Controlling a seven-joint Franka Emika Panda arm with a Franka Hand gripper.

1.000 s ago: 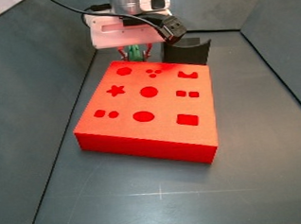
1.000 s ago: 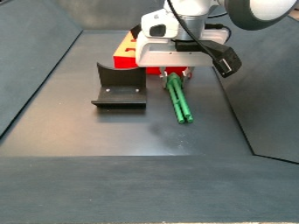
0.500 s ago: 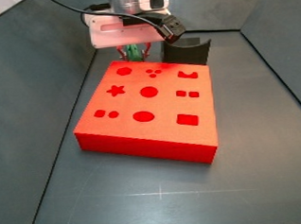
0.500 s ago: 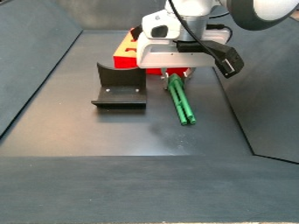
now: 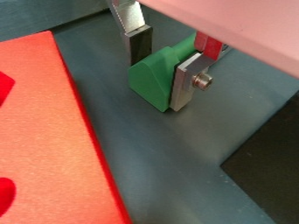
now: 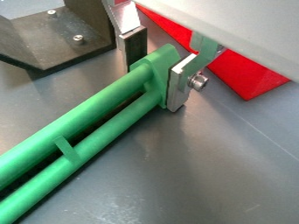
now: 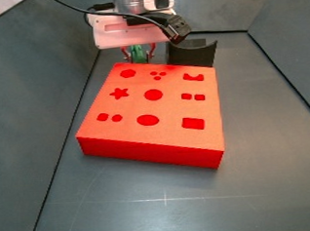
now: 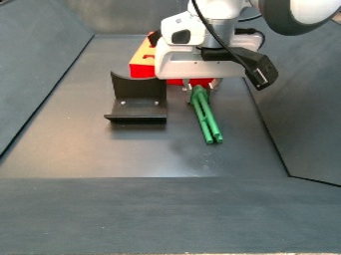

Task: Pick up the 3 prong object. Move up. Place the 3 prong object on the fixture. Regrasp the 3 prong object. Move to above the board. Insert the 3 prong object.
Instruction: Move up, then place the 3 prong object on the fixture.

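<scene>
**Prong piece at the pick-up step**

Prong piece [image 8: 204,112] is seen lying flat on the floor in a side view, a slim green bar running from under the pincer [image 8: 197,86] toward the camera. In both wrist views one end of the piece [image 6: 105,122] is flanked by the two silver fingers [image 6: 181,81], a plate standing close on each side of the green end [image 5: 156,77]. The pads are already pressing on it; the jaws are narrow, about the width of the piece.

The first step, the pick-up, is judged to be in hand: the piece is not yet lifted. The jaws have already closed on the green end; a straight rise is called for next, with the long bar kept from swinging.

Beside the piece stands the fixture [image 8: 135,100], empty. Beyond it lies the board [image 7: 151,110], its cut-outs unfilled; the fixture [image 7: 194,53] is seen at its far edge.
</scene>
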